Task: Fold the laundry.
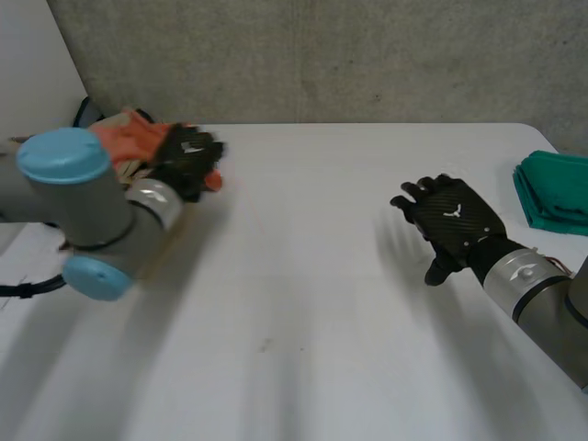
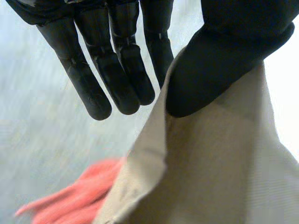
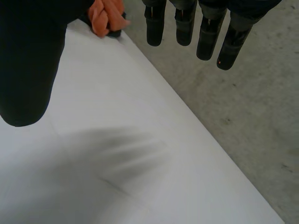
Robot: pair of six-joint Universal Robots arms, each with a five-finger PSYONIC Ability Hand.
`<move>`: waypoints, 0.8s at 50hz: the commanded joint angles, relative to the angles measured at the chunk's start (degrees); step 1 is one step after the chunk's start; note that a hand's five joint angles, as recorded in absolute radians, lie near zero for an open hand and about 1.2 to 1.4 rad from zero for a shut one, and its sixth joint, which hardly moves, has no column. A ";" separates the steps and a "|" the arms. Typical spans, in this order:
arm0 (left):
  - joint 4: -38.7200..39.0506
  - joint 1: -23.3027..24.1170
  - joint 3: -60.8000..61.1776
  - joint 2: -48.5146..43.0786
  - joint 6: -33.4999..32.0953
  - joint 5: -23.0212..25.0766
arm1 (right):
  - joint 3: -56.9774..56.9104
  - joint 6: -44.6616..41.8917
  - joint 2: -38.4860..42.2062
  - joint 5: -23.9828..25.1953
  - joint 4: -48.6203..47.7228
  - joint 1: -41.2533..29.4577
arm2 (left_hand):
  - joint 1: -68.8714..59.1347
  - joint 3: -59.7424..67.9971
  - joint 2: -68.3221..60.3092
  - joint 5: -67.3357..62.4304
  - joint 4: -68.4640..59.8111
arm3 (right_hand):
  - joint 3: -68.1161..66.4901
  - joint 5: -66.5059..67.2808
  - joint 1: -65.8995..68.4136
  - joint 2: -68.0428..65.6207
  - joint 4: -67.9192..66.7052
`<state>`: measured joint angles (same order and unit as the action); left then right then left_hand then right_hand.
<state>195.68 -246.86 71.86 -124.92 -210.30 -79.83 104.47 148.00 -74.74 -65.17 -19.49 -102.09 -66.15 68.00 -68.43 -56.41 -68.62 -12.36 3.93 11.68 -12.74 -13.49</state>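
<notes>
A pile of laundry lies at the table's far left corner, with an orange cloth [image 1: 138, 136] on top. My left hand [image 1: 188, 158] is raised by that pile. In the left wrist view a beige cloth [image 2: 210, 168] runs up between the thumb [image 2: 219, 60] and the straight fingers [image 2: 117, 70], pinched there. The orange cloth [image 2: 70, 200] lies below, beyond the fingertips. My right hand [image 1: 455, 216] hovers over the right side of the table with nothing in it. Its fingers [image 3: 205, 28] are straight and spread, and the orange cloth [image 3: 105, 16] lies far off beyond them.
A folded teal cloth [image 1: 556, 193] lies at the right edge of the white table [image 1: 303, 303]. A grey wall stands behind the table's far edge. My left arm's elbow hangs over the near left part of the table.
</notes>
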 commanded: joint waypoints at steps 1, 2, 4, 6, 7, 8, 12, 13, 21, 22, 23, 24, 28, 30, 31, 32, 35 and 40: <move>-0.03 16.66 1.70 4.77 11.04 -0.06 | -1.20 0.45 -0.23 -5.04 0.06 1.01 | -13.85 12.00 -11.57 -13.59 -11.38 | 2.36 -3.93 -1.68 2.74 3.49; -0.03 17.63 1.35 4.51 11.75 -0.15 | -1.29 0.54 -0.23 -5.40 0.06 1.01 | -13.85 12.00 -11.57 -13.59 -11.38 | 2.36 -3.93 -1.68 2.74 3.49; 0.14 20.88 -0.58 2.85 13.50 -0.85 | -1.38 0.54 -0.23 -5.84 0.06 1.01 | -13.85 12.00 -11.57 -13.59 -11.38 | 2.36 -3.93 -1.68 2.74 3.49; 0.23 22.64 -2.51 1.44 14.03 -1.82 | -1.38 0.54 -0.23 -5.93 0.06 1.10 | -13.85 12.00 -11.57 -13.59 -11.38 | 2.36 -3.93 -1.68 2.74 3.49; 0.32 23.87 -4.52 0.48 14.47 -3.30 | -1.38 0.54 -0.15 -5.93 0.06 1.10 | -13.85 12.00 -11.57 -13.59 -11.38 | 2.36 -3.93 -1.68 2.74 3.49; 0.32 24.23 -5.67 0.12 14.56 -4.18 | -1.38 0.54 -0.15 -5.93 0.06 1.10 | -13.85 12.00 -11.57 -13.59 -11.38 | 2.36 -3.93 -1.68 2.74 3.49; 0.41 24.84 -8.76 -0.24 14.74 -8.32 | -1.29 0.54 0.03 -6.02 0.06 1.19 | -13.85 12.00 -11.57 -13.59 -11.38 | 2.36 -3.93 -1.68 2.74 3.49; 0.41 25.02 -9.02 -0.24 14.91 -8.59 | -1.29 0.54 0.12 -6.02 0.06 1.19 | -13.85 12.00 -11.57 -13.59 -11.38 | 2.36 -3.93 -1.68 2.74 3.49; 0.41 28.97 -6.22 -1.12 17.73 -6.74 | -1.99 0.63 0.12 -6.20 -0.02 2.33 | 44.33 -46.18 46.61 44.59 46.80 | 2.36 -3.93 -1.68 2.74 3.49; 0.67 28.98 -5.17 -1.20 17.47 -6.66 | -1.99 0.71 0.12 -6.20 -0.02 2.33 | 56.15 -58.00 58.43 56.41 58.62 | 2.36 -3.93 -1.68 2.74 3.49; 0.84 28.89 -4.81 -0.86 17.47 -6.65 | -2.08 0.80 0.12 -6.28 -0.02 2.42 | 55.78 -57.63 58.05 56.04 58.25 | 2.36 -3.93 -1.68 2.74 3.49; 1.19 28.89 -4.54 -0.85 17.47 -6.74 | -2.08 0.80 0.12 -6.28 -0.02 2.51 | 55.94 -57.79 58.21 56.20 58.40 | 2.36 -3.93 -1.68 2.74 3.49; 2.08 27.05 -3.31 -0.33 17.20 -7.01 | -2.17 0.89 0.12 -6.28 0.15 2.68 | 55.60 -57.45 57.88 55.86 58.07 | 2.36 -3.93 -1.68 2.74 3.49; 1.90 23.64 -2.18 0.46 16.85 -6.92 | -2.17 0.80 -0.06 -6.28 0.33 2.86 | 55.27 -57.12 57.54 55.53 57.74 | 2.36 -3.93 -1.68 2.74 3.49; 1.81 22.31 -1.65 1.07 16.76 -6.66 | -2.17 0.80 -0.14 -6.28 0.41 2.95 | 55.10 -56.95 57.37 55.36 57.57 | 2.36 -3.93 -1.68 2.74 3.49; 1.81 21.25 -1.12 1.78 16.76 -6.48 | -2.26 0.80 -0.32 -6.28 1.02 3.12 | 54.93 -56.78 57.21 55.19 57.40 | 2.36 -3.93 -1.68 2.74 3.49; 1.64 17.82 1.08 5.12 16.67 -5.60 | -2.61 0.80 -0.76 -6.28 2.69 3.21 | 54.59 -56.44 56.87 54.85 57.06 | 2.36 -3.93 -1.68 2.74 3.49; 1.11 15.27 2.14 7.06 16.67 -2.27 | -4.27 1.85 -2.69 -6.11 8.49 2.86 | 52.91 -54.76 55.19 53.17 55.38 | 2.36 -3.93 -1.68 2.74 3.49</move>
<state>197.49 -227.40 72.23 -120.90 -193.51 -85.49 101.69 148.84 -75.57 -71.46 -16.67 -98.96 -10.79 12.24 -11.91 -2.60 -11.79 -12.36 3.94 11.68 -12.74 -13.49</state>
